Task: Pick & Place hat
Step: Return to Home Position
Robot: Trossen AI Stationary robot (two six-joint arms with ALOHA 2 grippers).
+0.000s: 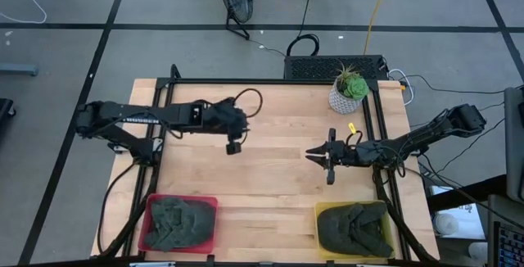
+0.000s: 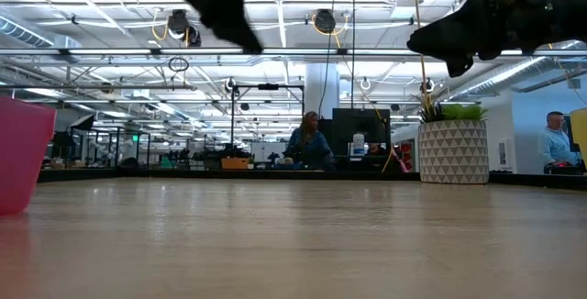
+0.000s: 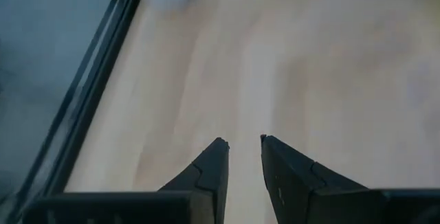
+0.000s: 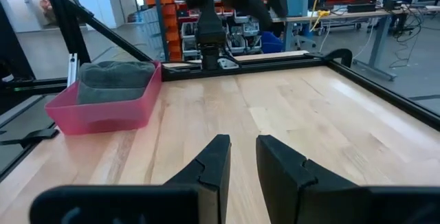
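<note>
Grey cap (image 1: 180,220) sits in the pink bin (image 1: 147,216) and dark cap (image 1: 356,228) in the yellow bin (image 1: 320,218), both well clear of the fingers. Left gripper (image 1: 233,147) and right gripper (image 1: 311,155) hover mid-table, fingers narrowly parted, seemingly empty.

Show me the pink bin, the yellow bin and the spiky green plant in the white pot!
Pink plastic bin (image 1: 145,224): high view, on its side wall.
Yellow plastic bin (image 1: 319,228): high view, on its side wall.
Spiky green plant in white patterned pot (image 1: 345,100): high view, on the pot's side.
</note>
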